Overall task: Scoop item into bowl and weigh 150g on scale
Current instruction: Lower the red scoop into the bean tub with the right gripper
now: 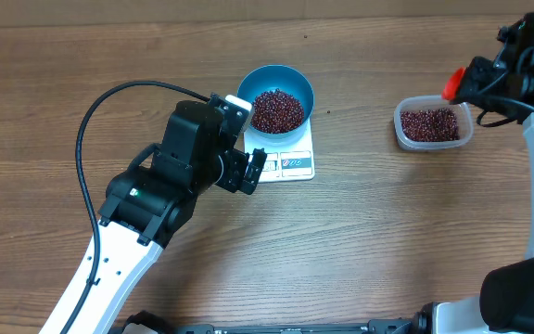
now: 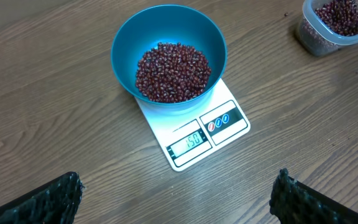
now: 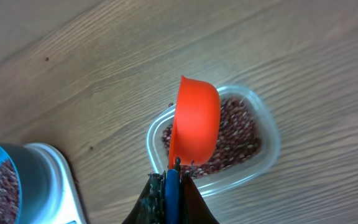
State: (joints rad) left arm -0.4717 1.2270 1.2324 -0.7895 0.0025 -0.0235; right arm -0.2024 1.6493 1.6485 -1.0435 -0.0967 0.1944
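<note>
**Overhead view.** The round, deep, bright blue bowl (image 1: 299,79) sits on the small flat white rectangular kitchen scale (image 1: 290,147), holding a heap of small dark red-brown beans (image 1: 277,110). The left end effector (image 1: 254,169) hangs just beside the scale's front left corner, jaws spread wide and holding nothing. Well apart on the wooden counter (image 1: 387,232) stands a clear rectangular plastic tub (image 1: 400,125) with more beans. The right end effector (image 1: 468,80) is above it, carrying an orange plastic scoop (image 1: 453,83).

**Left wrist view.** The grey display (image 2: 187,144) reads 150, so the weighing looks met. Both black fingers (image 2: 51,202) show at the lower corners, far apart, with the scale between and ahead of them.
Risk: a forward or downward move of this arm could nudge the scale or press its platform, falsifying the reading or sliding the bowl off centre.

**Right wrist view.** The right end effector is clamped tight on the scoop's thin blue handle, with the cup tilted over the tub. Whether the cup carries beans cannot be told.
Risk: any further delivery would overshoot the target. If the scoop is loaded, a swing away from the tub would scatter beans on the counter
</note>
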